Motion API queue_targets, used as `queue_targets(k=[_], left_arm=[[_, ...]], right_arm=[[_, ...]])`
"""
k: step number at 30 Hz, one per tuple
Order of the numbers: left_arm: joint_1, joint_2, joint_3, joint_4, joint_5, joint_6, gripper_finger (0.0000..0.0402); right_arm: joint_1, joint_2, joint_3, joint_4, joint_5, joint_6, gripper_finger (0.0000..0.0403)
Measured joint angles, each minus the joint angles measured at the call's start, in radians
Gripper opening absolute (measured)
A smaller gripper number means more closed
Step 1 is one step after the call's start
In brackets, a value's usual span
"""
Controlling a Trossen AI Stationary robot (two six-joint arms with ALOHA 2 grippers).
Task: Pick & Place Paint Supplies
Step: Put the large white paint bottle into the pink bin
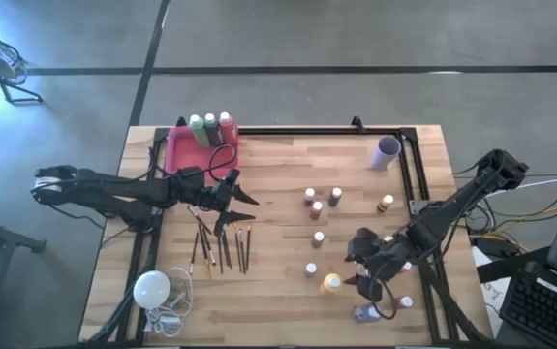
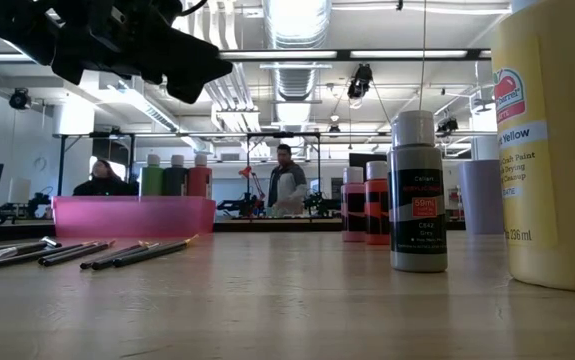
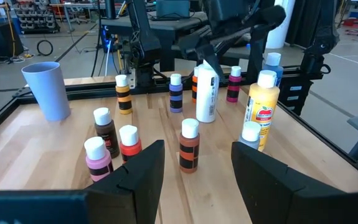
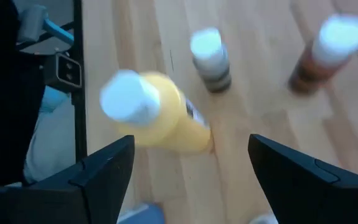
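Note:
My right gripper [image 1: 360, 264] hovers open near the table's right front, tipped downward over a large yellow white-capped bottle [image 4: 160, 118] [image 1: 331, 282] that stands upright on the table. In the right wrist view the bottle shows beyond and between the spread fingers, untouched. Small white-capped bottles [image 1: 318, 237] stand scattered over the middle right. Several thin dark paintbrushes [image 1: 222, 247] lie flat at centre left. My left gripper [image 1: 237, 201] [image 3: 197, 174] waits open above the brushes, holding nothing. Larger bottles [image 1: 210, 124] stand in the pink tray [image 1: 186, 153].
A lilac cup [image 1: 386, 151] stands at the far right. A white round bulb with a cord [image 1: 151, 288] lies at the near left corner. More bottles [image 1: 365, 312] stand by the near right edge. A black frame rail [image 1: 409, 184] runs along the table's right side.

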Motion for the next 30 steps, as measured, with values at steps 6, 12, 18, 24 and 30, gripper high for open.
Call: queue_targets(k=[6, 12, 18, 24, 30], left_arm=[[0.0, 0.0, 0.0, 0.0, 0.0, 0.0, 0.0193], [0.0, 0.0, 0.0, 0.0, 0.0, 0.0, 0.0193], [0.0, 0.0, 0.0, 0.0, 0.0, 0.0, 0.0193], [0.0, 0.0, 0.0, 0.0, 0.0, 0.0, 0.0193], [0.0, 0.0, 0.0, 0.0, 0.0, 0.0, 0.0193]], right_arm=[[-0.056, -0.002, 0.115, -0.232, 0.032, -0.072, 0.0288], [-0.091, -0.002, 0.284, -0.579, 0.041, 0.054, 0.0259], [-0.039, -0.004, 0.382, -0.838, 0.023, 0.302, 0.0238], [0.085, -0.004, 0.374, -0.986, -0.009, 0.592, 0.0234], [0.223, -0.002, 0.342, -0.973, -0.01, 0.793, 0.0251]])
